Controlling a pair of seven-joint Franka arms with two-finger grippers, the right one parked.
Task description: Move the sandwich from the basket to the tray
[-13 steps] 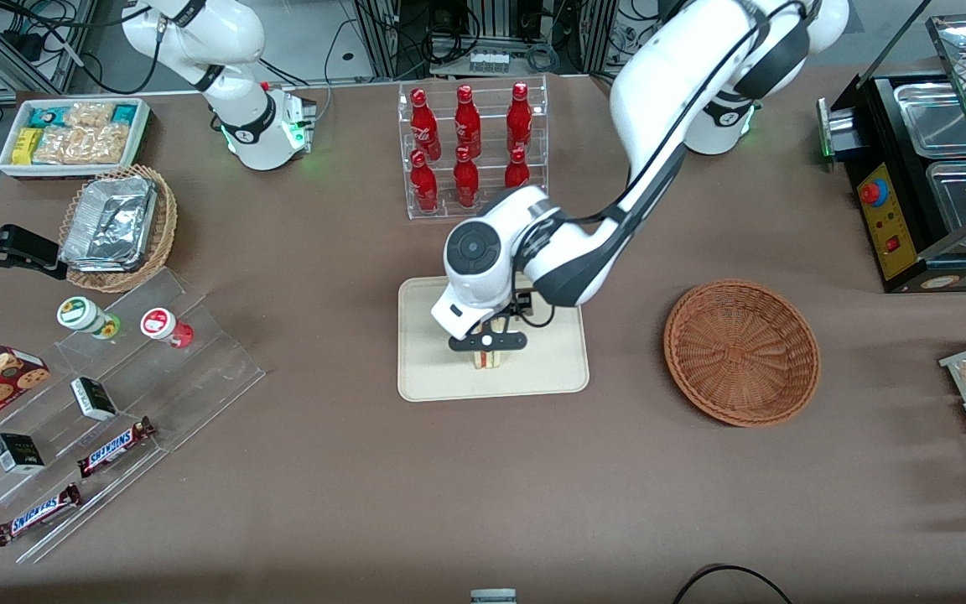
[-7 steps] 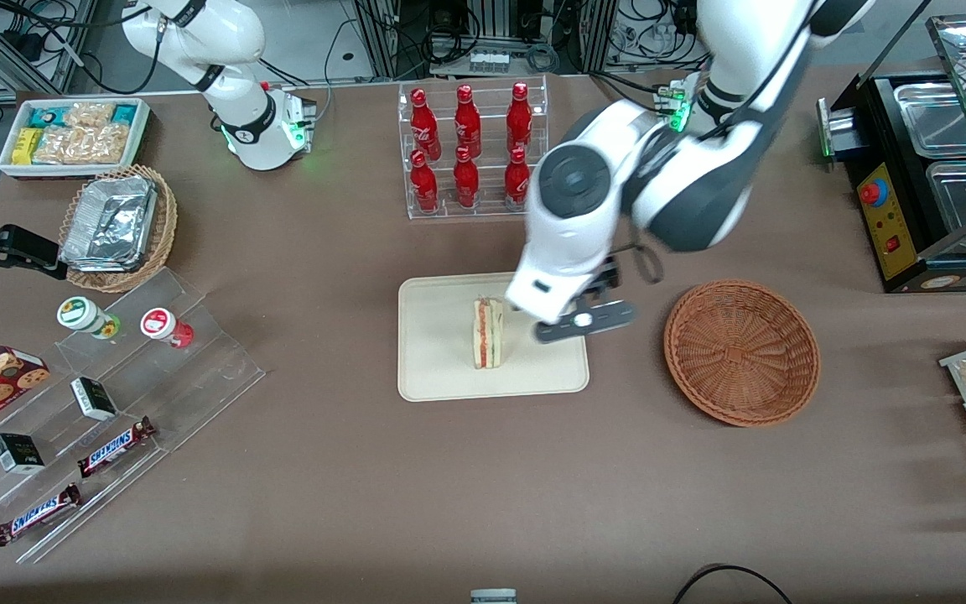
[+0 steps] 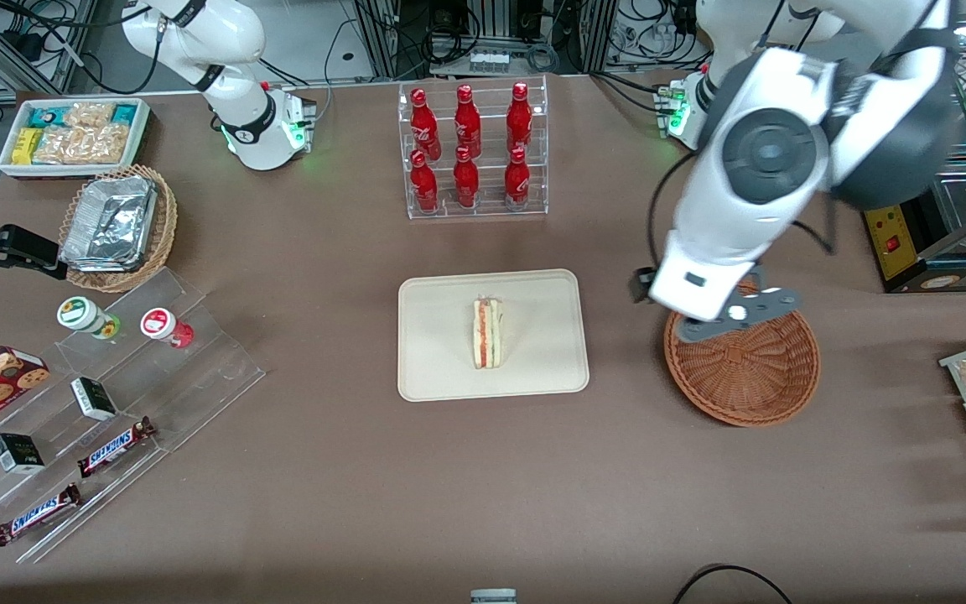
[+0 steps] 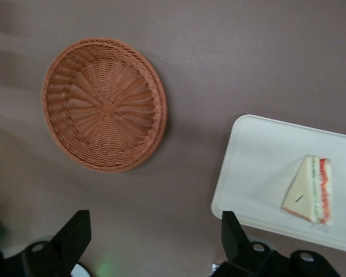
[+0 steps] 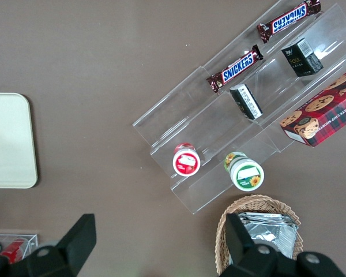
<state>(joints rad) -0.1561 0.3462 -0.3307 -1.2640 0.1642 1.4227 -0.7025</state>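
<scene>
The small triangular sandwich of pale white bread with red and green filling (image 3: 487,332) stands on its side near the middle of the flat rectangular cream-beige tray with rounded corners (image 3: 433,369), its striped cut edge facing up toward the front camera; nothing touches it. In the left wrist view the same sandwich (image 4: 309,190) lies on the tray (image 4: 259,167) with bare tray surface all around it. The tray sits at the centre of the brown worktop (image 3: 349,495). Toward the working arm's end of the worktop, well apart from the tray, rests the round, shallow, reddish-brown woven wicker basket (image 3: 751,377) (nothing shows in its woven bowl in the left wrist view (image 4: 104,104)). The left arm's gripper (image 3: 730,317) hangs above the basket's rim on the side nearer the tray, high over the worktop, its two black fingers (image 4: 75,234) spread wide apart and holding nothing. Farther from the front camera than the tray stands a clear acrylic rack of red bottles (image 3: 470,147).
</scene>
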